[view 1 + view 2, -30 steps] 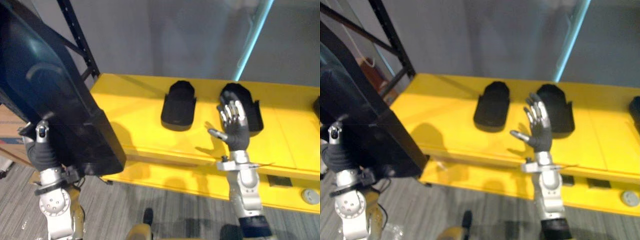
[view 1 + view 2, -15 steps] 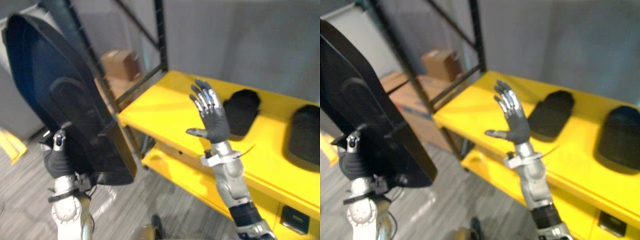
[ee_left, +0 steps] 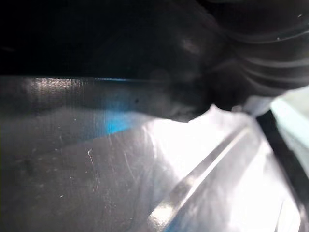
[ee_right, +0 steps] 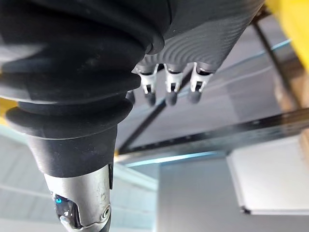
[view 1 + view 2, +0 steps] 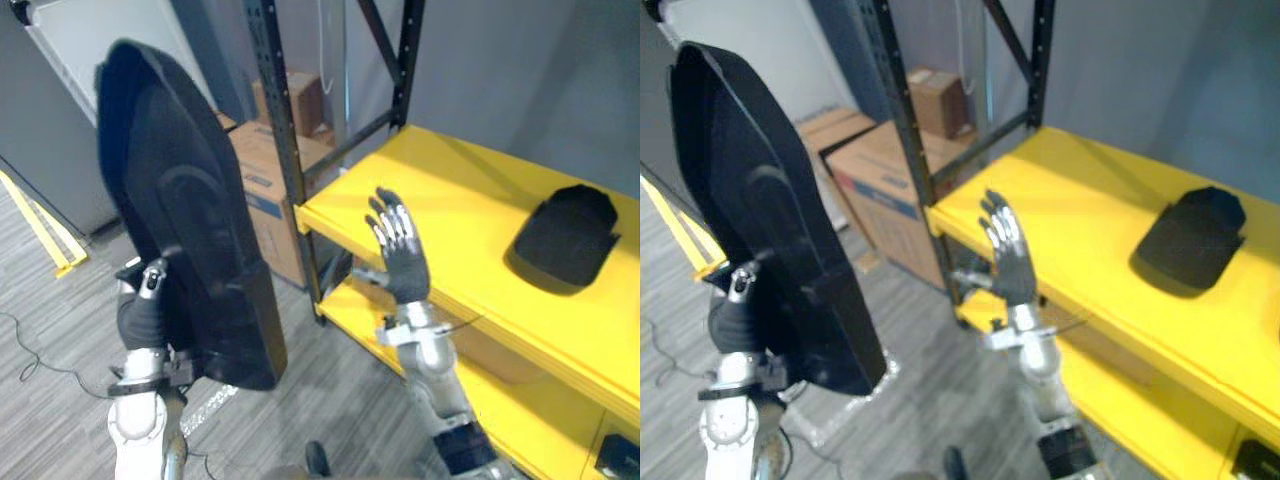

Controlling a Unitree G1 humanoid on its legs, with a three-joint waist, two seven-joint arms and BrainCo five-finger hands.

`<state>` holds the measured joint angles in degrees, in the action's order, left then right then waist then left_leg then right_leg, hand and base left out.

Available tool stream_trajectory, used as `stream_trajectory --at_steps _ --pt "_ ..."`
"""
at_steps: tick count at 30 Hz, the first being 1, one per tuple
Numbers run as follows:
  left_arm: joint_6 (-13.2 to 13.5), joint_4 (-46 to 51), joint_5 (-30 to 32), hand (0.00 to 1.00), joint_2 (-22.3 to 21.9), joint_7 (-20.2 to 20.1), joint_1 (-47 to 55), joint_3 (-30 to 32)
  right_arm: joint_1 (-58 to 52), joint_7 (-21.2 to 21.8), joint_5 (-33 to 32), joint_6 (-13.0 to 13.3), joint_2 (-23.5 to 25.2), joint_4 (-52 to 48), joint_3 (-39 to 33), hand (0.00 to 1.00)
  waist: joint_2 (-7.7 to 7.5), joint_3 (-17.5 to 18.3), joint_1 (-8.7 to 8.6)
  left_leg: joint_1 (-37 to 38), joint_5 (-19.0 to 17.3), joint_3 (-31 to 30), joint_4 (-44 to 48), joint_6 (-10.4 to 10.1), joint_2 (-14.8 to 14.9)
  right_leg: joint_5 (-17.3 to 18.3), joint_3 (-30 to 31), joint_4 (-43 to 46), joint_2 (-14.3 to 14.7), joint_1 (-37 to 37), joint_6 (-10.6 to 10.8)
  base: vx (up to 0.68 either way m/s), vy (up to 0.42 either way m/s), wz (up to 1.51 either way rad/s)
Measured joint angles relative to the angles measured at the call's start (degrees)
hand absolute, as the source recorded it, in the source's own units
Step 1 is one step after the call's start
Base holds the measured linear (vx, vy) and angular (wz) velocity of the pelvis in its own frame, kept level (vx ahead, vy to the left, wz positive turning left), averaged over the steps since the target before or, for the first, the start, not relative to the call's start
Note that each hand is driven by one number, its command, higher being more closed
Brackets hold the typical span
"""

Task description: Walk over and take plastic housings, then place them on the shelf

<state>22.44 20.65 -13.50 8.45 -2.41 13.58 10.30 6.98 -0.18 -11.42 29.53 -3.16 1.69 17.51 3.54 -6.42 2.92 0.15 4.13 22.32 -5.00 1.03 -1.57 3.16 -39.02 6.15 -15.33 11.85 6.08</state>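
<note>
Beside yellow shelf (image 5: 452,205), right hand (image 5: 405,270) fingers splayed; left hand (image 5: 140,318) fingers hidden behind housing (image 5: 190,230).

Head eyes look down on the yellow shelf (image 5: 450,190) (shared); left wrist camera seemingly against the housing (image 3: 96,169).

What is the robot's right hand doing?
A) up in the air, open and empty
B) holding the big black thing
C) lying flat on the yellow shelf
A: the right hand is raised with straight fingers and nothing in it; the big black housing is over at the left hand.
</note>
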Motion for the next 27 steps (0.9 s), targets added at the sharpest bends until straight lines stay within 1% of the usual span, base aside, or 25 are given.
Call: stream_trajectory --at_steps 2,4,5,6,7,8,9,10,11,12,13,14,15,16,17,18,19,20,21,22,23,24,25,26,27 --pt "0.0 -0.3 1.1 1.0 0.0 0.2 0.0 -0.2 -0.1 -0.9 1.6 -1.0 -0.2 0.0 -0.1 0.0 0.0 0.0 -0.18 0.0 0.2 0.3 0.0 0.2 0.0 0.0 0.0 -0.1 0.0 -0.2 0.0 -0.01 -0.041 -0.1" --pt "0.0 -0.5 1.3 1.0 0.0 0.1 -0.2 -0.7 -1.1 -1.6 1.5 -1.6 -0.4 0.0 -1.0 0.0 0.01 0.0 -0.55 0.0 0.3 0.3 0.0 0.2 0.1 0.0 0.1 0.1 0.0 -0.3 0.0 -0.02 -0.053 -0.04" --pt "-0.1 -0.6 1.2 1.0 0.0 0.0 -0.6 -1.4 -2.6 -2.5 1.4 -2.4 -0.7 -0.1 -2.8 0.0 0.08 0.0 -0.62 -0.1 0.2 0.3 0.0 0.1 0.2 0.0 0.4 1.3 -0.3 -0.9 0.0 0.0 0.0 0.0" --pt "-0.2 -0.8 1.2 1.0 0.0 -0.2 -1.5 -2.7 -4.4 -3.5 1.1 -3.1 -1.4 -0.2 -5.4 0.0 0.55 -0.2 -0.65 -0.1 0.1 0.1 0.0 0.1 0.4 0.2 0.9 4.7 -1.0 -2.3 -0.4 0.0 0.0 0.0" --pt "-0.2 -1.1 1.2 1.0 0.0 -0.5 -2.1 -3.1 -5.3 -4.1 1.1 -3.5 -1.8 -0.2 -6.6 0.0 0.76 -0.4 -0.71 0.0 -0.2 0.1 0.0 0.5 0.5 0.5 1.6 7.4 -1.8 -3.3 -0.8 0.0 0.038 0.02" --pt "-0.4 -1.2 1.2 1.0 0.2 -0.6 -3.4 -3.6 -7.1 -5.5 1.2 -3.7 -2.1 -0.2 -9.4 0.0 0.74 -1.0 -0.94 0.5 -0.4 0.2 0.0 0.9 0.6 1.4 3.2 15.1 -4.0 -6.3 -2.5 0.03 0.055 -0.06" --pt "-0.8 -1.2 1.2 1.0 0.6 -0.5 -4.2 -3.6 -8.3 -6.5 1.2 -4.1 -2.0 -0.3 -11.5 0.0 0.13 -2.1 -1.68 1.9 -0.8 0.2 0.0 1.4 0.6 1.2 5.9 23.0 -6.1 -9.2 -4.9 0.03 0.048 -0.1" --pt "-1.1 -1.3 1.2 1.0 1.0 -0.5 -4.4 -3.5 -8.8 -6.8 1.2 -4.5 -2.0 -0.3 -12.4 0.0 -0.24 -2.5 -2.25 2.5 -1.0 0.2 0.0 1.6 0.8 1.4 8.0 26.2 -6.6 -10.9 -5.8 0.04 0.014 -0.09" --pt "-1.6 -1.4 1.1 1.0 2.4 -0.1 -4.6 -3.6 -9.7 -7.2 1.2 -4.9 -1.4 -0.8 -13.9 0.0 -0.58 -3.2 -3.15 3.3 -1.2 0.2 0.0 1.7 1.7 3.7 12.7 27.9 -4.9 -13.0 -5.0 0.02 -0.037 -0.08" --pt "-2.1 -1.5 1.1 1.0 3.1 0.0 -4.7 -3.6 -10.6 -7.2 1.2 -4.9 -0.5 -2.3 -14.8 0.0 -1.01 -3.6 -4.1 3.4 -1.2 0.2 0.0 1.6 3.0 5.1 16.3 25.8 -1.6 -14.6 -3.3 0.02 -0.055 -0.1" --pt "-2.2 -1.5 1.1 1.0 3.2 0.0 -4.7 -3.6 -11.2 -7.2 1.2 -4.9 -0.2 -3.3 -15.3 0.0 -1.31 -3.8 -4.37 3.4 -1.3 0.3 0.0 1.4 3.5 5.5 17.4 24.0 0.0 -15.2 -2.9 0.01 -0.107 -0.13" --pt "-2.6 -1.5 1.1 1.0 3.1 0.3 -4.6 -3.7 -12.2 -6.9 1.2 -4.9 0.3 -5.6 -16.7 0.0 -1.88 -3.8 -4.72 3.4 -1.2 0.6 0.0 0.8 4.2 5.3 18.3 19.6 2.6 -15.6 -2.7 0.02 -0.1 -0.12" --pt "-3.0 -1.5 1.1 1.0 2.9 0.8 -4.2 -3.7 -13.1 -6.2 1.2 -4.7 0.5 -7.9 -18.3 0.0 -2.55 -3.5 -4.93 3.3 -1.2 1.1 0.0 0.3 4.2 5.0 18.4 14.8 4.2 -15.6 -3.2 0.03 -0.11 -0.11" --pt "-3.0 -1.5 1.2 1.0 2.8 1.3 -3.8 -3.6 -13.2 -5.8 1.0 -4.4 0.5 -8.6 -19.1 0.0 -2.92 -3.3 -4.92 3.3 -1.2 1.6 0.0 0.1 3.9 4.8 18.4 12.5 4.6 -15.4 -3.4 0.04 -0.134 -0.17" --pt "-3.0 -1.4 1.9 1.0 2.3 2.0 -3.0 -2.9 -13.2 -4.9 0.9 -4.3 0.5 -9.4 -20.4 0.0 -3.54 -3.0 -5.07 3.4 -1.4 2.1 0.0 -0.3 3.1 4.8 18.3 7.8 5.3 -14.4 -3.5 0.04 -0.111 -0.1" --pt "-3.1 -1.5 2.6 1.0 1.7 2.2 -2.8 -2.7 -13.2 -4.7 0.9 -4.2 0.2 -9.6 -21.0 0.0 -3.45 -3.0 -5.44 3.6 -1.5 1.9 0.0 -0.4 2.9 2.9 18.6 5.8 5.6 -13.5 -3.4 0.07 -0.143 0.0" --pt "-3.4 -1.5 3.4 1.0 0.5 2.2 -2.4 -2.8 -13.3 -4.7 0.9 -3.9 -0.5 -9.6 -22.1 0.0 -2.45 -2.9 -5.76 3.9 -1.6 1.9 0.0 -0.7 3.1 1.8 17.9 4.1 6.1 -12.4 -3.0 0.1 -0.083 0.11" --pt "-3.4 -1.4 3.6 1.0 -0.3 2.2 -2.0 -3.0 -13.4 -4.8 0.9 -3.2 -1.4 -9.5 -22.9 0.0 -0.84 -2.6 -5.96 3.9 -1.9 2.0 0.8 -1.3 3.8 1.8 17.4 2.6 6.7 -11.8 -3.0 0.14 -0.097 0.07" --pt "-3.3 -1.4 3.9 1.0 -0.4 2.2 -2.1 -2.9 -13.4 -4.9 0.9 -3.1 -1.8 -9.5 -23.4 0.0 -0.37 -2.5 -6.09 3.2 -2.6 2.1 2.2 -1.9 4.4 1.8 17.4 2.0 7.0 -11.6 -3.0 0.17 -0.088 -0.07" --pt "-2.8 -1.3 4.6 1.0 -0.4 2.3 -2.1 -2.6 -13.3 -5.0 1.0 -2.9 -2.4 -9.3 -23.7 0.0 0.45 -2.6 -5.74 1.4 -5.1 3.0 8.0 -2.1 6.2 1.8 17.9 0.9 7.7 -10.9 -3.1 0.18 -0.111 -0.21" --pt "-2.6 -1.4 5.1 1.0 -0.3 2.6 -2.2 -2.6 -13.1 -5.4 1.1 -2.3 -2.7 -8.9 -23.6 0.0 0.54 -3.1 -5.18 -0.2 -7.0 3.8 14.6 -2.5 7.9 1.5 19.1 0.5 8.1 -9.9 -3.5 0.16 -0.129 -0.26" --pt "-2.5 -1.4 5.2 1.0 -0.2 3.0 -2.2 -2.6 -12.8 -6.0 1.3 -1.7 -2.8 -8.0 -23.6 0.0 0.24 -3.4 -5.23 -2.0 -8.0 4.0 21.1 -2.3 9.4 1.4 19.4 0.2 8.2 -9.1 -3.7 0.17 -0.174 -0.45" --pt "-2.5 -1.5 5.5 1.0 -0.3 4.5 -2.1 -2.5 -12.5 -7.1 1.6 -0.1 -3.4 -7.0 -23.6 0.0 0.3 -3.7 -4.99 -6.9 -8.0 2.6 36.8 -2.4 13.7 1.4 20.7 -0.8 9.0 -6.5 -4.3 0.1 -0.125 -0.44" --pt "-2.5 -1.5 5.4 1.0 -0.4 4.8 -2.1 -2.3 -12.2 -7.4 1.7 0.6 -3.9 -7.0 -23.6 0.0 0.82 -3.8 -4.99 -8.3 -8.0 1.7 40.6 -2.8 15.1 1.4 21.5 -1.3 9.6 -5.7 -4.7 0.22 -0.096 -0.73" --pt "-2.5 -1.5 5.4 1.0 -0.5 5.0 -2.1 -2.0 -11.4 -7.9 2.2 2.1 -4.6 -7.0 -24.1 0.0 1.58 -3.7 -4.77 -9.1 -8.9 0.0 43.7 -3.8 16.1 0.9 22.5 -1.9 10.0 -4.7 -4.6 0.19 0.009 -0.61"
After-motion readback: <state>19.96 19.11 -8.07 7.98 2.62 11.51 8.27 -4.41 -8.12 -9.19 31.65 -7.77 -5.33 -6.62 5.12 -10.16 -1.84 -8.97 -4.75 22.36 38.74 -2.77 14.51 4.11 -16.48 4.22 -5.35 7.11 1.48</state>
